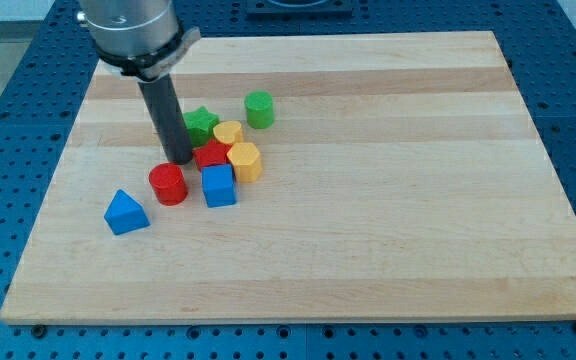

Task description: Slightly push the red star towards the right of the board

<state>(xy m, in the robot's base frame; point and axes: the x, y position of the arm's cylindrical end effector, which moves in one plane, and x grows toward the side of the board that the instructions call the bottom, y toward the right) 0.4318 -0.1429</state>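
At the view's left lies a blue triangle (126, 212), then a red cylinder (168, 184). My tip (180, 160) sits just left of the red star (211, 154), seemingly placed to shove it rightward; as an end effector it is a bare rod, with nothing to open or close. A green star (201, 123), blue cube (219, 186), yellow blocks (245, 160) and green cylinder (259, 108) crowd the star. The wooden table (418, 200) rests on blue perforated flooring (8, 60).

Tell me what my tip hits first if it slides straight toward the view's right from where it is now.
Probably the red star: my tip sits just off its left edge, with the yellow block right behind it.
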